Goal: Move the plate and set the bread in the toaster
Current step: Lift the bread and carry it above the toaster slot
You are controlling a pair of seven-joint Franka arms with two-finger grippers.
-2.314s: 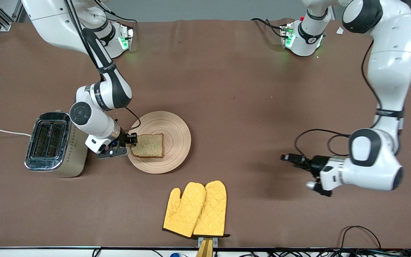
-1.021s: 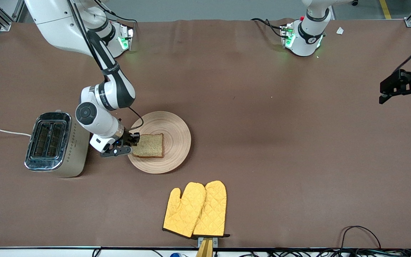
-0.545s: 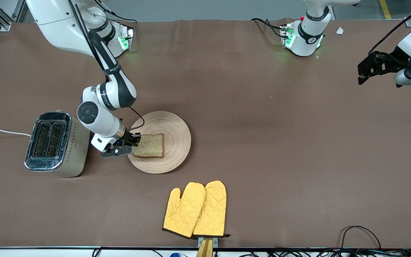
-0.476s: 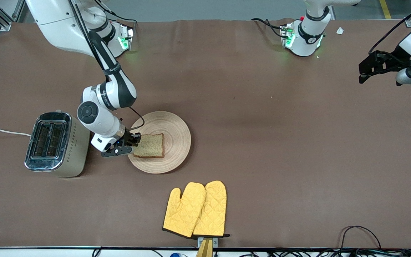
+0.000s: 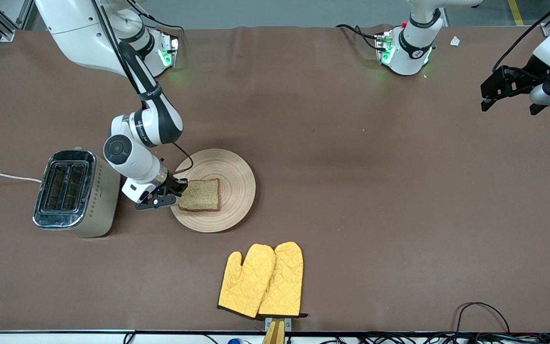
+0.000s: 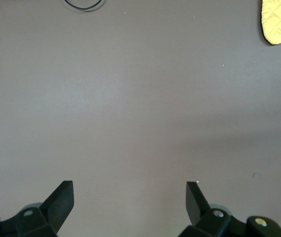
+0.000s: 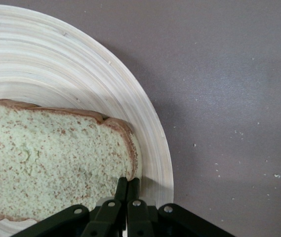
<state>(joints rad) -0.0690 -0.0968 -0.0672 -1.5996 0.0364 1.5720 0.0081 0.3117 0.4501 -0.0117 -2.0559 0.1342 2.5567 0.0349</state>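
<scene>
Since 2.3 seconds ago, the left arm has been swung up and away from the middle of the surface toward its own end, while the right arm has hardly been shifted.

A plain brown cloth is spread over the whole surface (image 5: pixel 332 157), faintly creased near the bases. Grey floor and pieces of metal frame are seen past the edge where the bases stand, and cables are strung along the edge nearest the front camera.

The right claw (image 5: pixel 175 187) is held low at the rim of the plate (image 5: pixel 237 188), at the rim's toaster-side edge. Its fingers (image 7: pixel 122 195) are pressed together on the crust at one edge of the bread (image 5: pixel 200 195), so the slice is gripped thinly by its edge. The bread is seen lying on the plate, reaching from the claw toward the plate's middle. The toaster (image 5: pixel 72 192) stands just beside the right arm's wrist, toward the right arm's end of the surface from the claw, with both slots facing up and a white cord (image 5: pixel 3 176) trailing off the surface's end.

A pair of yellow oven mitts (image 5: pixel 261 281) is laid nearer to the front camera than the right claw and the plate, well apart from both.

The left claw (image 5: pixel 490 93) is held in the air over bare cloth at the left arm's end of the surface, its fingers (image 6: pixel 61 200) spread wide with nothing between them.
</scene>
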